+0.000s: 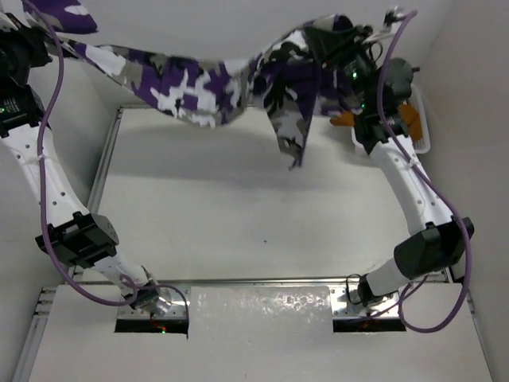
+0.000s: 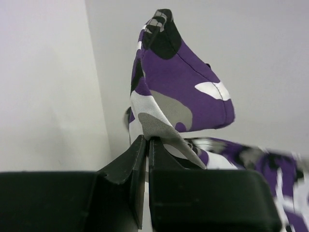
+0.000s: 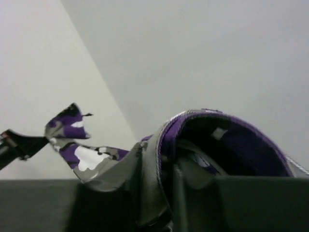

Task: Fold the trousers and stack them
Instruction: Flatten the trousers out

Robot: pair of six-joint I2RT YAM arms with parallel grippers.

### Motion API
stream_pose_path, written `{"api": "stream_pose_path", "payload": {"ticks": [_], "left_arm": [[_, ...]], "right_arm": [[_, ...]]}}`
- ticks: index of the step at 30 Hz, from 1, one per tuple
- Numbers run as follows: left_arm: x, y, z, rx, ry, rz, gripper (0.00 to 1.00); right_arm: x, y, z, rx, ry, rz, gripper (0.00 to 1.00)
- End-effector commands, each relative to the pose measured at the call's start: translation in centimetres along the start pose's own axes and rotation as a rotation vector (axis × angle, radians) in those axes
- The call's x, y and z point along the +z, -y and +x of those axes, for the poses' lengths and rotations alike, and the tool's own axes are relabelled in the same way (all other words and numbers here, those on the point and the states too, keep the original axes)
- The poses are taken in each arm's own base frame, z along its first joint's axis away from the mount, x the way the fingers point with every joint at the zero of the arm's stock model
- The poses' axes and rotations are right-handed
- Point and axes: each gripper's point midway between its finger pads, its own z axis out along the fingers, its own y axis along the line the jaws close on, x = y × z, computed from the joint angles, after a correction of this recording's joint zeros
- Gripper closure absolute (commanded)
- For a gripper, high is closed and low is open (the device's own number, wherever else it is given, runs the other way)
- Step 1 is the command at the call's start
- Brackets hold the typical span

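The camouflage trousers (image 1: 215, 79) in purple, white, grey and black hang stretched in the air across the back of the table, sagging in the middle. My left gripper (image 2: 147, 141) is shut on one end of them (image 2: 178, 87) at the top left, mostly outside the top view. My right gripper (image 1: 343, 49) is shut on the other end, the waistband (image 3: 193, 140), at the top right. A loose flap (image 1: 290, 135) hangs down near the right gripper.
A white tray (image 1: 421, 127) with the orange-brown garment (image 1: 343, 119) stands at the back right, partly behind my right arm. A crinkled white sheet (image 1: 261, 314) lies at the near edge between the arm bases. White walls close in the sides.
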Motion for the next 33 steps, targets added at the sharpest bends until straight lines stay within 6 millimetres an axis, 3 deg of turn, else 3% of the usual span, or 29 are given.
{"api": "stream_pose_path", "payload": {"ticks": [1,2,3,5,6,7,8,9,12,18,20,21,24,26,28,29,33], "left_arm": [[-0.5,0.4,1.5,-0.001,-0.032,0.024,1.0],[-0.6,0.3,3.2,0.01,-0.068,0.032,1.0],[-1.5,0.6,2.8,0.026,-0.062,0.034,1.0],[-2.5,0.6,4.2,0.064,-0.088,0.032,1.0],[-2.7,0.7,4.6,0.073,-0.096,0.032,1.0],[-2.9,0.6,5.1,0.078,-0.106,0.029,1.0],[-3.2,0.5,5.9,0.084,-0.124,0.027,1.0],[-3.3,0.6,6.3,0.082,-0.135,0.029,1.0],[-3.6,0.4,7.4,0.078,-0.163,0.027,1.0],[-3.5,0.2,8.2,0.079,-0.179,0.02,1.0],[-3.5,0.1,8.2,0.083,-0.181,0.019,1.0],[-3.5,0.1,8.2,0.084,-0.183,0.019,1.0],[-3.5,0.0,8.4,0.084,-0.19,0.018,1.0],[-3.5,-0.1,8.7,0.082,-0.198,0.014,1.0],[-3.6,-0.2,8.9,0.085,-0.204,0.01,1.0],[-3.6,-0.2,8.9,0.086,-0.205,0.005,1.0],[-3.6,-0.5,9.1,0.094,-0.214,-0.008,1.0]], "right_arm": [[-4.7,8.0,16.0,0.133,-0.348,0.172,0.69],[-6.1,8.4,17.7,0.15,-0.394,0.189,0.61],[-9.3,9.9,21.5,0.18,-0.49,0.257,0.57],[-12.3,10.9,23.2,0.164,-0.552,0.327,0.58],[-15.2,11.7,25.6,0.145,-0.637,0.375,0.8],[-16.4,11.8,25.7,0.128,-0.654,0.396,0.94],[-17.6,12.6,26.2,0.11,-0.673,0.447,1.0],[-19.6,13.1,27.5,0.098,-0.727,0.478,1.0],[-22.6,14.0,28.7,0.063,-0.804,0.532,1.0],[-24.7,14.7,29.4,0.011,-0.891,0.568,1.0],[-24.8,15.0,29.3,-0.009,-0.945,0.593,0.61],[-25.1,15.2,29.5,-0.041,-0.984,0.587,0.51],[-26.1,16.0,30.7,-0.048,-1.079,0.612,0.4],[-26.6,16.3,31.5,-0.035,-1.097,0.619,0.44],[-26.7,16.4,31.9,-0.018,-1.099,0.624,0.59],[-26.9,16.4,32.2,-0.001,-1.098,0.63,0.72],[-27.0,16.4,32.1,0.005,-1.1,0.65,0.89]]}}
